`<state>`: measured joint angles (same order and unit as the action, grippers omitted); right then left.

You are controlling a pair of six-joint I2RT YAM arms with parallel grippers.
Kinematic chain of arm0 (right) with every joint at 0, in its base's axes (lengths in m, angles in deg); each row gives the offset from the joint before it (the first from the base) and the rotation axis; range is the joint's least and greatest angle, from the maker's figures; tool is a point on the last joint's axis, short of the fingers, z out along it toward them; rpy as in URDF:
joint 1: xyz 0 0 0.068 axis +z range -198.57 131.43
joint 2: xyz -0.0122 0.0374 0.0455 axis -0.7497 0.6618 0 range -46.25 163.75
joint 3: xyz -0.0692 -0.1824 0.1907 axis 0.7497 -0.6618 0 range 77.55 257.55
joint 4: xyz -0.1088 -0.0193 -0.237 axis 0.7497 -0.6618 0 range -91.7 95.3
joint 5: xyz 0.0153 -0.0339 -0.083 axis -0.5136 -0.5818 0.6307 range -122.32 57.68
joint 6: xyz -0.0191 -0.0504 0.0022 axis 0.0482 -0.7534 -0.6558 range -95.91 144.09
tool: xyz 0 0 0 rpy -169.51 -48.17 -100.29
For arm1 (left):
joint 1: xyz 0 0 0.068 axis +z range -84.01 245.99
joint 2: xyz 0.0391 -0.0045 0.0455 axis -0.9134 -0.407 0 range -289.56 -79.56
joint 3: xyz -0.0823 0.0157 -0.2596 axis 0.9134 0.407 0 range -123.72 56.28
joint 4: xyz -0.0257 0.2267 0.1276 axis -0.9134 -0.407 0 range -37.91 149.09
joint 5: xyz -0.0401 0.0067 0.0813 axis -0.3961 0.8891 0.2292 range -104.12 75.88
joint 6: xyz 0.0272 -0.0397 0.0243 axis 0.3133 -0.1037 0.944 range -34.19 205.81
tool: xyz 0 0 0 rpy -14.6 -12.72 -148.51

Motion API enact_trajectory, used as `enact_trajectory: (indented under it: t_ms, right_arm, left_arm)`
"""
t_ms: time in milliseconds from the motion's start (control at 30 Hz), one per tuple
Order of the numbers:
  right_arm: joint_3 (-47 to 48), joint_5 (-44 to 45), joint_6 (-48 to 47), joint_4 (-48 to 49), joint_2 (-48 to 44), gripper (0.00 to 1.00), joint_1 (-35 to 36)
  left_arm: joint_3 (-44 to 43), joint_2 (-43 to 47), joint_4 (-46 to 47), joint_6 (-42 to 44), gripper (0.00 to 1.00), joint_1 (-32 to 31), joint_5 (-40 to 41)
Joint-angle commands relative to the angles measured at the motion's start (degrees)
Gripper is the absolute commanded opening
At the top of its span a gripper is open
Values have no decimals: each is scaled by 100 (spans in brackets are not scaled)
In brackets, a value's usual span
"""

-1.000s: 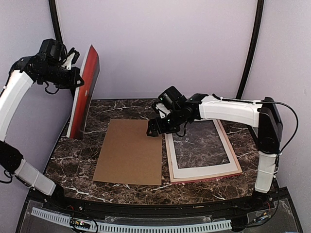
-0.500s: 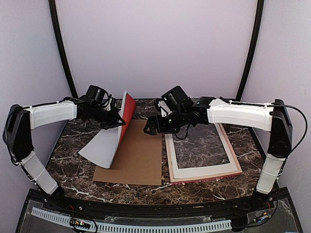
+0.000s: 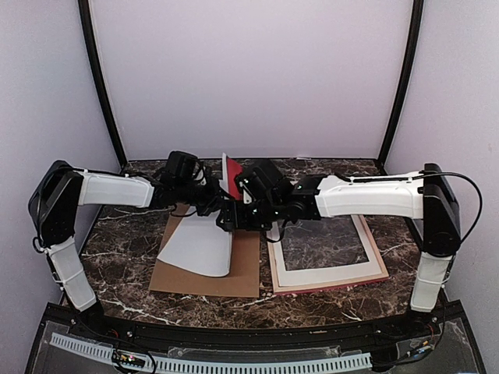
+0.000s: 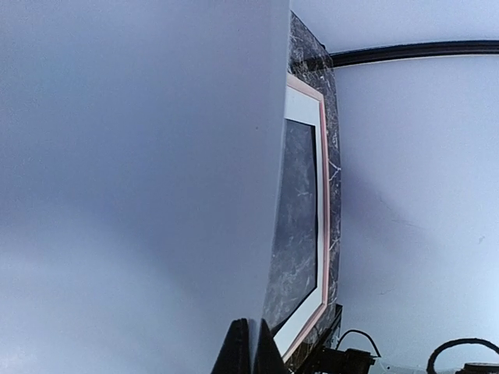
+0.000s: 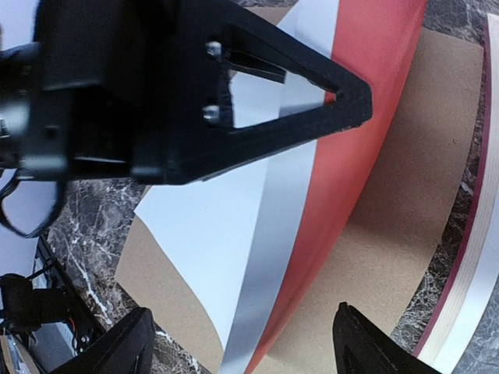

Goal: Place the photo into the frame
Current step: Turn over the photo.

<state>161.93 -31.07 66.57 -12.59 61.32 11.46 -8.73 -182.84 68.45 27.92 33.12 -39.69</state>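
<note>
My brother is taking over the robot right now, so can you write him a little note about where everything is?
Left gripper: shut on the photo, holding it bent above the table, white back up.
Right gripper: open, close to the photo, gripping nothing.
Frame: flat on the marble table, right side, no photo in it.
Cardboard backing board: flat beside the frame, under the photo.
Done: photo is lifted.
Left: carry it over and lay it into the frame.
</note>
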Motion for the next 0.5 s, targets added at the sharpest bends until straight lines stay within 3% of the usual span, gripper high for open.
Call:
enact_trajectory:
  t_ms: [0,167,467]
  right_arm:
    - [289,495,97,-286,378,78,88]
    - [821,898,-79,-994,812,71,132]
    - [1577,1328,-288,-1808,1288,41,227]
  left_arm:
    - [35,-32,508,-394,0,-59,12]
    - [70,-67,597,-490,0,-107,10]
    - [51,-267,558,-415,4,-226,63]
